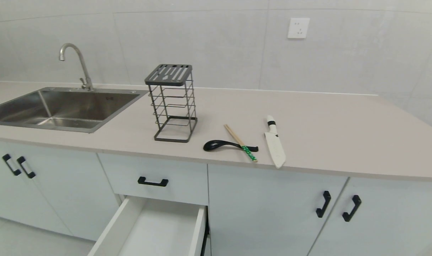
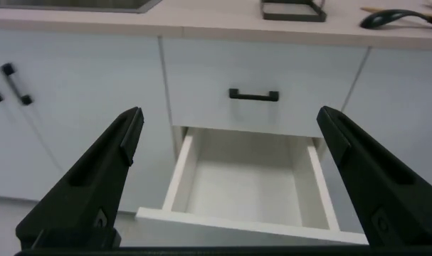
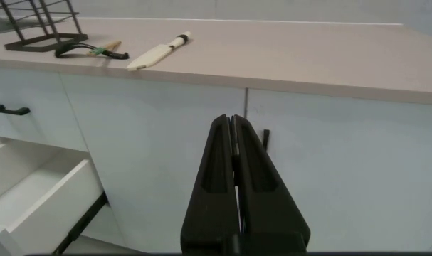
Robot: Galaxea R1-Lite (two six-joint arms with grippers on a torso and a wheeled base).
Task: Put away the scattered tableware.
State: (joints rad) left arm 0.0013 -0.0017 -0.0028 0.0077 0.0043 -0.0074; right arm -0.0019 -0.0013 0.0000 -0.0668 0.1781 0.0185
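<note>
A black spoon (image 1: 223, 145), a pair of wooden chopsticks (image 1: 240, 143) with a green end and a white knife (image 1: 274, 141) lie near the counter's front edge. The spoon (image 3: 77, 50), chopsticks (image 3: 107, 48) and knife (image 3: 159, 51) also appear in the right wrist view. My left gripper (image 2: 228, 128) is open, low in front of the pulled-out lower drawer (image 2: 248, 188), nothing between its fingers. My right gripper (image 3: 235, 153) is shut and empty, below counter height before the white cabinet doors.
A dark wire rack (image 1: 173, 103) with a slotted top stands left of the tableware. A steel sink (image 1: 63, 106) with a tap (image 1: 75, 64) lies at the far left. The open drawer (image 1: 155, 227) juts out below a closed drawer with a black handle (image 1: 152, 182).
</note>
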